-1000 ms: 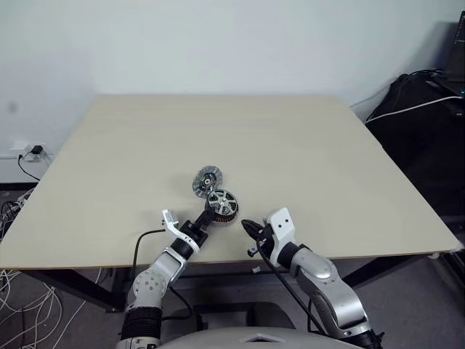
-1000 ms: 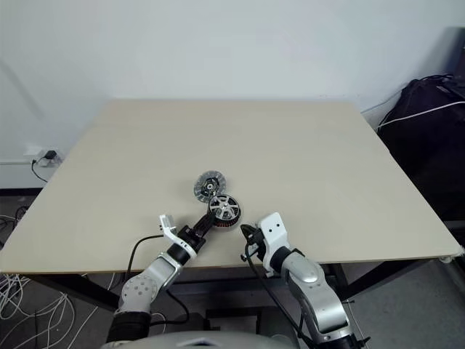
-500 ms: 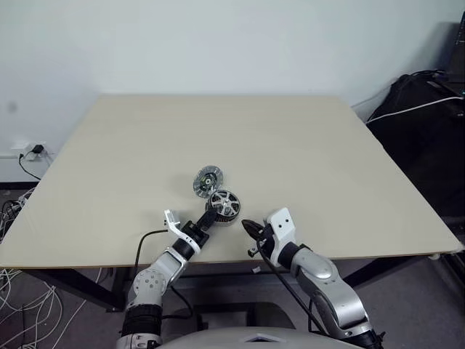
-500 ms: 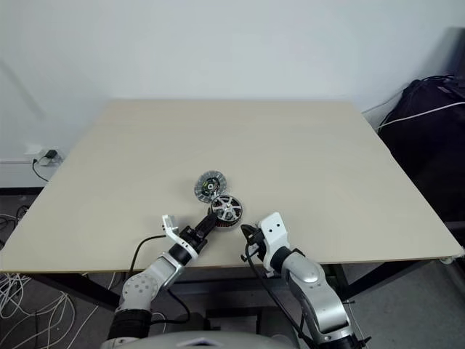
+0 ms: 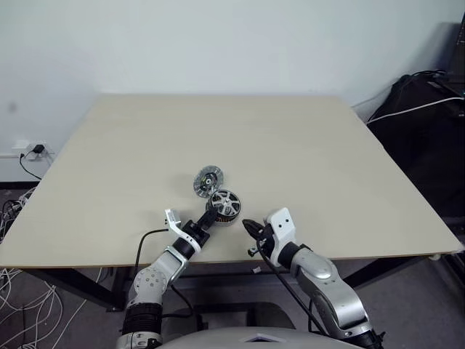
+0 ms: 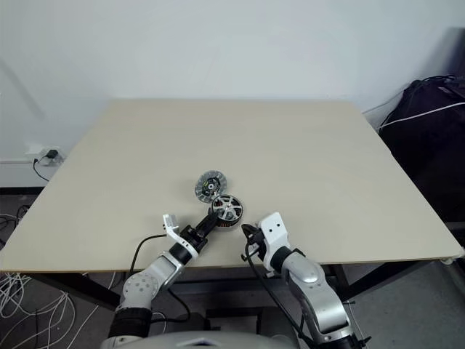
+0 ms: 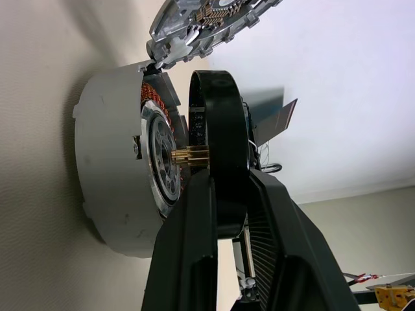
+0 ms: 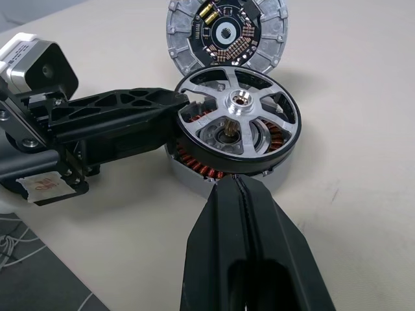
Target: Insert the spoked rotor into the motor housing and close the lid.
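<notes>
Left eye view: the rotor (image 5: pixel 224 203) sits over the housing (image 5: pixel 220 211) near the table (image 5: pixel 327 167) front edge, the lid (image 5: pixel 208 179) at eleven o'clock of it. Left wrist view: the left gripper (image 7: pixel 217 188) pinches the rotor's rim, its shaft entering the housing, not seated. Right wrist view: the right gripper (image 8: pixel 243 194), closed and empty, rests at six o'clock; the rotor tilts, axle leaning off vertical.

Even, soft light covers the table (image 5: pixel 305 160); shadows under the rotor (image 8: pixel 238 120) are faint, and close-ups stay sharp.

Spoked rotor (image 8: pixel 238 116) still tilted over motor housing (image 8: pixel 224 170).
</notes>
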Robot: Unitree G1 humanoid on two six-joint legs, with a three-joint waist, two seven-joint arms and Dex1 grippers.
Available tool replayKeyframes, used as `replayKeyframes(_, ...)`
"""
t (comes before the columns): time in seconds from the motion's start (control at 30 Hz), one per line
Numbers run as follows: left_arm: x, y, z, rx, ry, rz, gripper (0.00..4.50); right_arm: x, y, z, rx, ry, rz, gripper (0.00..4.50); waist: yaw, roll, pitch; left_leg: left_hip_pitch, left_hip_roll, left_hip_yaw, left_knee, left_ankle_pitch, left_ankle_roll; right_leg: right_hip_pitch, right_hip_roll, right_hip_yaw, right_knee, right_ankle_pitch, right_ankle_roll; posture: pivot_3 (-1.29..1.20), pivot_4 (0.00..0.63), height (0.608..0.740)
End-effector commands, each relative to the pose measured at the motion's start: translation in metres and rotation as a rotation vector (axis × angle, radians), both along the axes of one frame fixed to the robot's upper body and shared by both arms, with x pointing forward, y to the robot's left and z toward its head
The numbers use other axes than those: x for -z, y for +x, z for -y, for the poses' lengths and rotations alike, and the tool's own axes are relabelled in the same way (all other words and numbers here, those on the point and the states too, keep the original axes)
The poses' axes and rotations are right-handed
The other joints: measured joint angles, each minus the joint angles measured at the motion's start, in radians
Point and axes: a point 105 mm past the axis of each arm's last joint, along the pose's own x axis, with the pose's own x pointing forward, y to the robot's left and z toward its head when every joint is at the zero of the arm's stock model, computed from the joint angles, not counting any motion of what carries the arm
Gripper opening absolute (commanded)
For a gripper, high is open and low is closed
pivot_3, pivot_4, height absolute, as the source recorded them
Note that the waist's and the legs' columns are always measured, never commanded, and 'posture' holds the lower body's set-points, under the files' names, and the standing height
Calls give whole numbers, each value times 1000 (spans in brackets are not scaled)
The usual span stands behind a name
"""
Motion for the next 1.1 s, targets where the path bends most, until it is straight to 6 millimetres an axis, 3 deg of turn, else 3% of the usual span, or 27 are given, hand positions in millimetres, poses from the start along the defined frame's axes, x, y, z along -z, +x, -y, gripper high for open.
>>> replayKeyframes(0.03,-15,5,24,27,-74,37,1678,-18,6,-3,-5,19,72,0,0,0,0,0,0,0,0,0,0,0,0,0,0,0,0,0,0,740)
replayKeyframes(0.27,-17,5,20,14,-60,51,3934,-18,6,-4,-5,18,72,0,3,0,-1,3,0,0,1,1,0,3,0,0,1,0,1,0,0,740)
replayKeyframes(0.97,-33,-4,-7,-79,-24,117,3934,-17,8,-7,-16,20,69,0,1,-2,0,-1,0,0,2,1,1,-1,-1,0,0,1,0,0,0,740)
replayKeyframes(1.1,-39,-6,-17,-97,106,197,3934,-17,8,-6,-10,19,72,0,1,-2,0,-1,0,0,2,1,1,-1,0,0,0,1,0,0,0,740)
